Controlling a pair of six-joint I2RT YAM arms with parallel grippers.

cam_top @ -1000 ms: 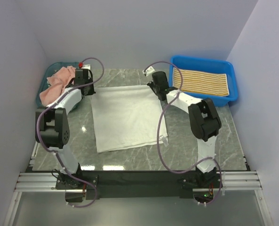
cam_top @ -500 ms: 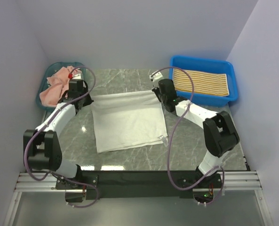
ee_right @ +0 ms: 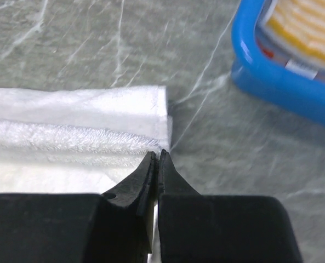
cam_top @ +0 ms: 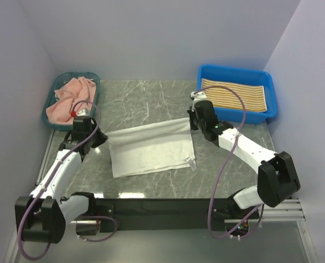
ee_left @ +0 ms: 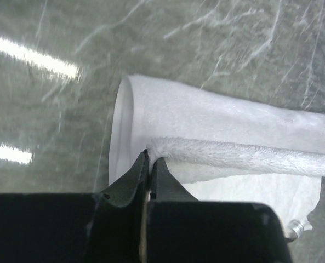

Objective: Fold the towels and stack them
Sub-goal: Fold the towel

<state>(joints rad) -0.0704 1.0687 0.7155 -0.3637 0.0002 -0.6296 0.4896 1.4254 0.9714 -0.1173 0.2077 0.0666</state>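
Both arms have drawn the far edge of the white towel (cam_top: 151, 150) toward you, doubling it over on the bench (cam_top: 151, 93). Your left fingers (ee_left: 126, 183) are clamped on its left corner, your right fingers (ee_right: 136, 181) on its right corner; the lower layer lies flat.

Three towels are in view: one white towel (cam_top: 151, 150) on the single marble table (cam_top: 151, 98), one salmon-pink towel (cam_top: 69, 98) at the far left, and one yellow-and-white striped towel (cam_top: 233, 96) at the far right. There are two containers, one teal basket (cam_top: 46, 116) at the far left and one blue tub (cam_top: 254, 116) at the far right. Two arms rise from the near edge, the left arm (cam_top: 61, 167) and the right arm (cam_top: 244, 148), each bearing one gripper, the left gripper (ee_left: 149, 161) and the right gripper (ee_right: 157, 159), two in all.
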